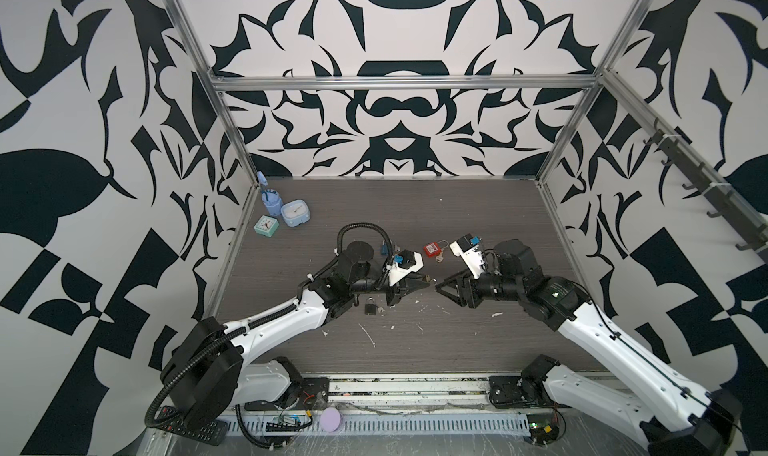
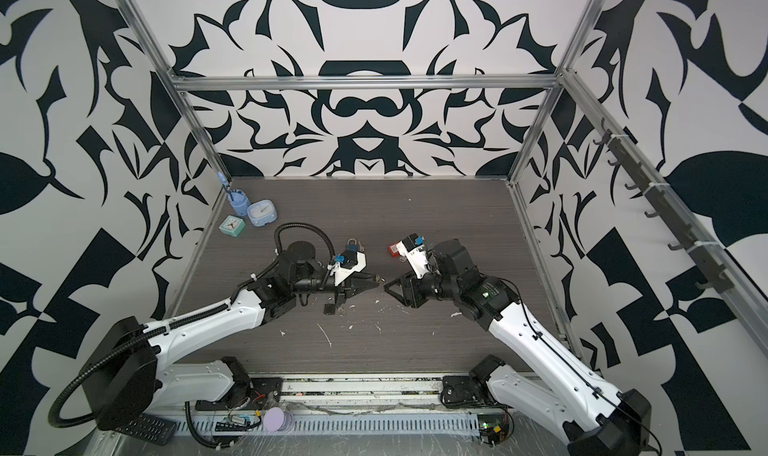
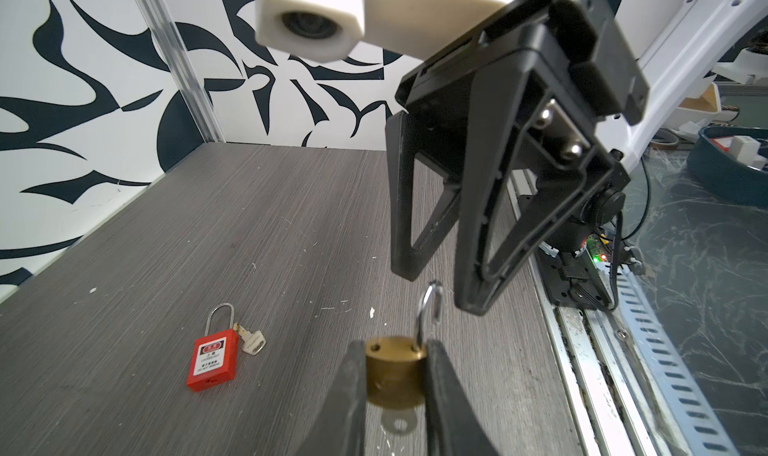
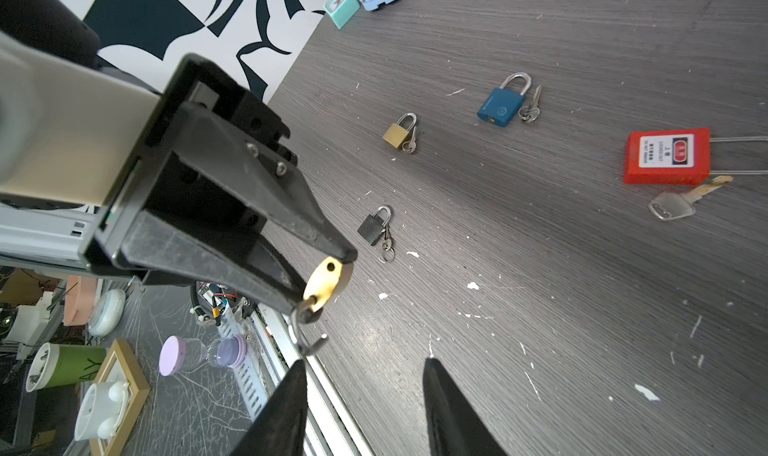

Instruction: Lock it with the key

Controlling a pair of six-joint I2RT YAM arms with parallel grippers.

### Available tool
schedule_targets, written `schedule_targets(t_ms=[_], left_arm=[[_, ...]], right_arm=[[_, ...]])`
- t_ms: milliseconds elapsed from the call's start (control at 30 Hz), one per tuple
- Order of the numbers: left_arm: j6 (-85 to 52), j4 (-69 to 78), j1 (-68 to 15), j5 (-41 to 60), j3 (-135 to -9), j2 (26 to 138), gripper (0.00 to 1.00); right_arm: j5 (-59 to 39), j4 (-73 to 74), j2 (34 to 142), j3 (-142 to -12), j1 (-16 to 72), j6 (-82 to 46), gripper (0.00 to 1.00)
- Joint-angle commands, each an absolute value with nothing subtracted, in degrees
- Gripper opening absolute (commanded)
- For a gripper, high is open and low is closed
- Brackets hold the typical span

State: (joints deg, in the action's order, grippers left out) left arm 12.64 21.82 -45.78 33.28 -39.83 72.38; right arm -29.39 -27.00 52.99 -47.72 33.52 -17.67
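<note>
At table [image 1: 457, 209] centre, clamping padlock [image 3: 395, 371] in left gripper [image 1: 423, 280], key [image 3: 398, 424] under it, pointing open shackle [image 3: 428, 312] toward 3 o'clock, likely for pushing shut with right gripper [image 4: 365, 366], spread apart just beside the tip.

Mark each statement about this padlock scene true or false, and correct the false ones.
1. The left gripper is shut on a brass padlock. True.
2. That padlock's shackle is closed. False: it is swung open.
3. The right gripper clamps the shackle. False: its jaws stand open, holding nothing.
4. A red padlock lies on the table with a key beside it. True.
</note>
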Motion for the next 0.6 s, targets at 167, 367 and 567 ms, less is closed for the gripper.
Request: schedule_targets(t_ms=[167, 367, 567], left_arm=[[15.0, 20.1, -46.5, 35.8, -40.2, 72.6, 0.00], [15.1, 19.4, -46.8, 36.4, -40.5, 72.6, 0.00], [15.2, 19.2, -47.0, 36.3, -40.6, 74.6, 0.00]], right_arm=[[-26.1, -23.4, 53.7, -50.3, 33.9, -17.1, 0.45], [-25.0, -22.1, 55.1, -50.5, 33.8, -17.6, 0.45], [-23.9, -22.2, 55.6, -51.5, 33.8, -17.7, 0.45]])
